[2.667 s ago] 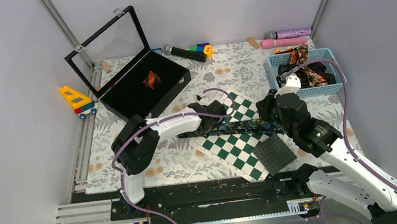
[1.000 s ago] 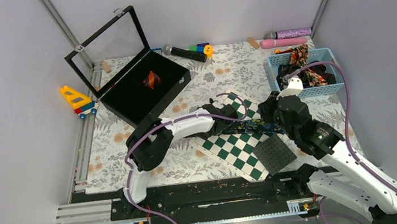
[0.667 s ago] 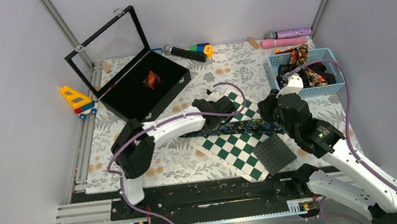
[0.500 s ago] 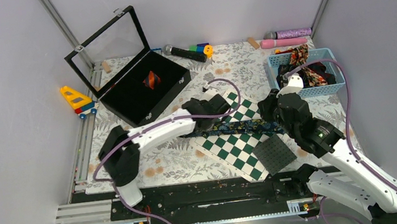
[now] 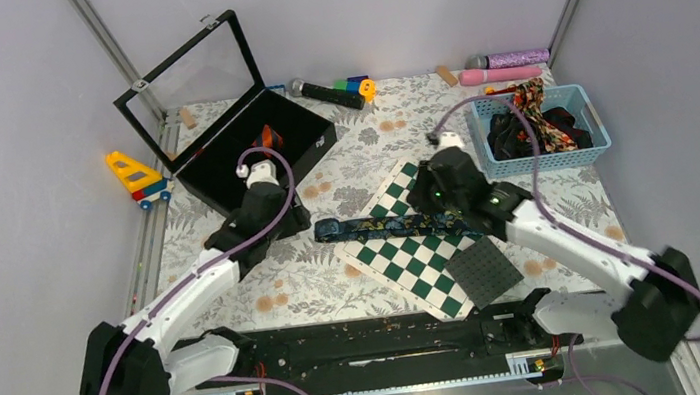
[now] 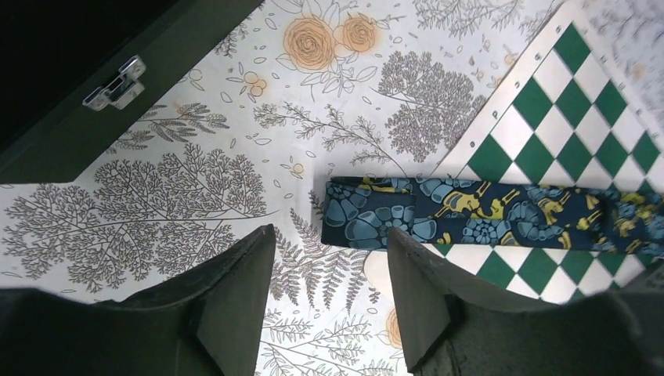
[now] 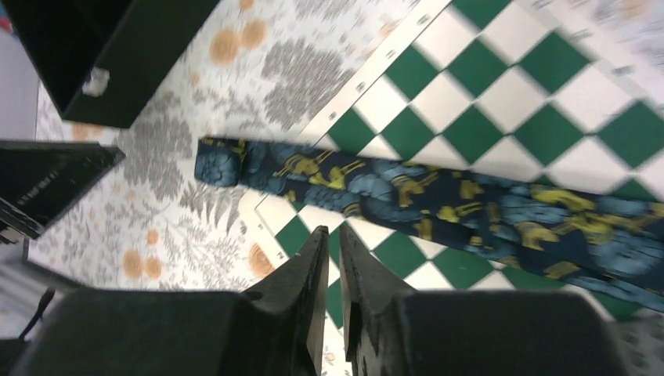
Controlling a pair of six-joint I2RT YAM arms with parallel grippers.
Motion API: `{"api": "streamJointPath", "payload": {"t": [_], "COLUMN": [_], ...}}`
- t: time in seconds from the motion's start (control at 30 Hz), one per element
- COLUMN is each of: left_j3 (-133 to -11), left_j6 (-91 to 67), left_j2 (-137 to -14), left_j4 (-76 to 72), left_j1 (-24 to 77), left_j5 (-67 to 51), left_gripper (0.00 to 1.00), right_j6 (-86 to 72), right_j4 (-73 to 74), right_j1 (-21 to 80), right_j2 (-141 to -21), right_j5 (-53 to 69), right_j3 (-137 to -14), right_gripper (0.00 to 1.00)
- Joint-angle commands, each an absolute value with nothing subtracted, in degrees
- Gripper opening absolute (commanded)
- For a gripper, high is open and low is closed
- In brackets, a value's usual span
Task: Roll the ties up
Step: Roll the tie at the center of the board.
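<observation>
A navy-teal floral tie (image 5: 390, 225) lies flat across the mat and the green-and-white chequered board (image 5: 416, 272), with its left end folded over. My left gripper (image 5: 294, 221) is open and empty, just left of that folded end; in the left wrist view the tie (image 6: 485, 215) lies beyond the gripper (image 6: 329, 235). My right gripper (image 5: 430, 203) is shut and empty, over the board beside the tie (image 7: 407, 192); its tips (image 7: 332, 229) are apart from the fabric. A red-orange striped tie (image 5: 265, 135) sits in the black box. More ties (image 5: 539, 126) fill the blue basket.
The open black box (image 5: 223, 178) stands at the back left, close behind my left wrist. A black textured pad (image 5: 484, 270) lies on the board's near right. A toy truck (image 5: 137, 176), a black microphone (image 5: 325, 92) and a pink microphone (image 5: 500, 73) lie along the edges.
My left arm has drawn back left from the tie toward the black box. My right gripper has moved left over the board. The tie stays flat.
</observation>
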State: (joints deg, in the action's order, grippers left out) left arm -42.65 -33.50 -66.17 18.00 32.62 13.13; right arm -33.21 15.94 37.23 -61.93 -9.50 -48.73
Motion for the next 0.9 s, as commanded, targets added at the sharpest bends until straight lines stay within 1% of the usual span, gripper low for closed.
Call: {"api": "streamJointPath", "payload": {"t": [0.0,0.2,0.3,0.47,0.57,0.87], "left_j3": [-37.0,-30.8,-28.1,-25.4,-24.6,-23.6], "left_j6": [-37.7,-41.1,-42.6,-42.6,-42.1,-42.2], "left_j2": [-61.1,-59.9,-60.2,-60.9,-61.5,-64.4], "left_j4": [4.3,-1.5,-4.4,-7.3,-8.6,-11.4], "left_j1": [28.5,24.2,21.8,20.5,20.4,20.3], "left_j5": [3.9,0.2,-3.6,-5.2,-5.5,-6.6], "left_gripper": [0.56,0.56,0.55,0.55,0.55,0.55], "right_j6": [-35.3,-38.9,-41.8,-44.8,-45.2,-44.7], "right_j4": [7.0,-3.1,-6.2,-8.5,-8.4,-4.5], "right_j1": [40.8,45.6,46.1,46.1,46.1,46.1], "right_j2": [-72.4,-88.7,-94.8,-101.8,-104.0,-107.1], "right_j5": [3.3,15.3,18.0,21.8,21.9,16.6], "right_j3": [-53.0,-60.6,-63.2,-66.7,-67.6,-69.1], "right_gripper": [0.18,0.18,0.16,0.14,0.14,0.09]}}
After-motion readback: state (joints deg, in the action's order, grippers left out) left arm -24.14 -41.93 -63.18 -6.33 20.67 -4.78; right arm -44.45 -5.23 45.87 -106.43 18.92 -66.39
